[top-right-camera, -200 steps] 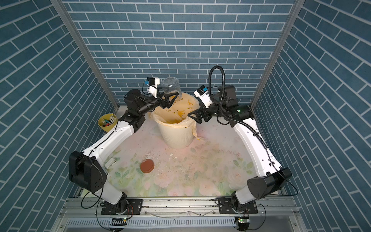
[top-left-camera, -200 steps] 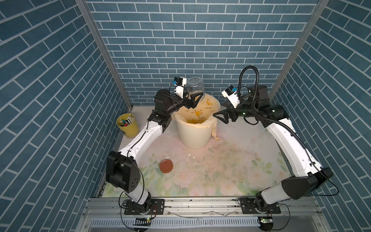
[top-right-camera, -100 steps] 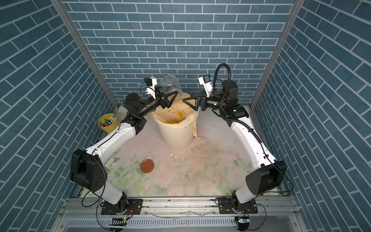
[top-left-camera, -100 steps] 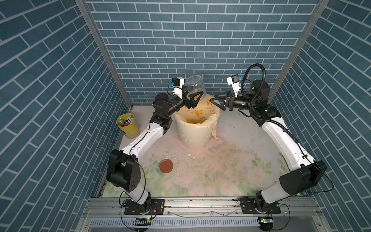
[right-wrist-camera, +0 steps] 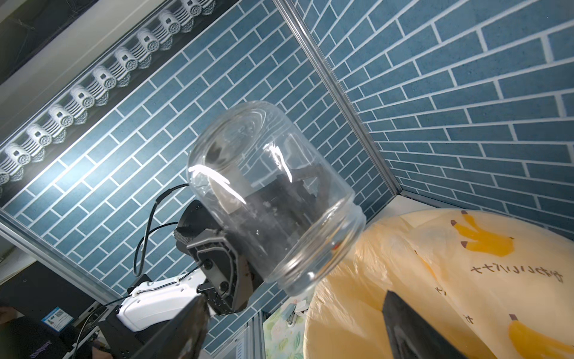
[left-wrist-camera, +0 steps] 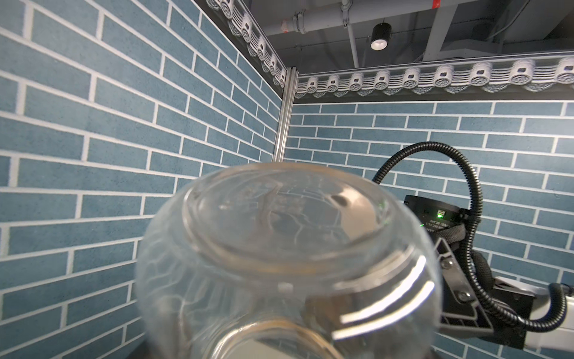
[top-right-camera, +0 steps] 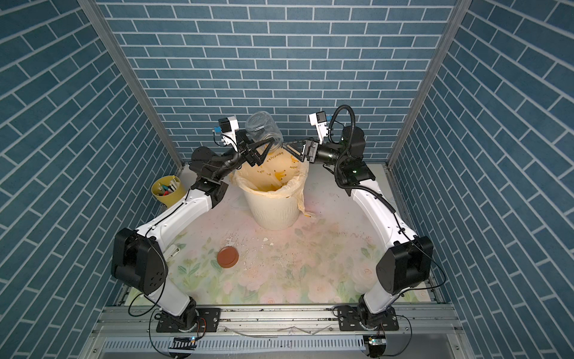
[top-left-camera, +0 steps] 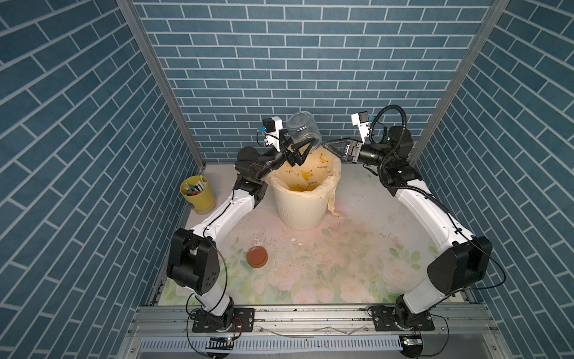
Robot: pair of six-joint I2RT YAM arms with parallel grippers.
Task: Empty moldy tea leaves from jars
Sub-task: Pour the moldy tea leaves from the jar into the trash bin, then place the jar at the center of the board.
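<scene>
My left gripper (top-left-camera: 307,146) is shut on the neck of the clear glass jar (top-left-camera: 302,130), holding it tilted mouth-down over the far rim of the cream bin (top-left-camera: 301,214). The jar (right-wrist-camera: 270,192) looks empty apart from faint smears. It fills the left wrist view (left-wrist-camera: 279,248) and hides my fingers there. The moldy tea leaves are out of view. My right gripper (top-left-camera: 330,148) hangs open just right of the jar's mouth, above the banana-print bag (right-wrist-camera: 450,279), with nothing between its fingers (right-wrist-camera: 186,329). In both top views the two grippers (top-right-camera: 267,146) (top-right-camera: 290,151) nearly meet.
The reddish-brown lid (top-left-camera: 257,257) lies on the floral mat in front of the left arm. A yellow cup of pens (top-left-camera: 198,195) stands at the back left. White crumbs and dark specks (top-left-camera: 292,241) are scattered in front of the bin. Brick walls close in on three sides.
My right arm has risen and swung left from beside the bin up to the jar's mouth, its jaws narrowing a little. The left arm has tipped the jar slightly further.
</scene>
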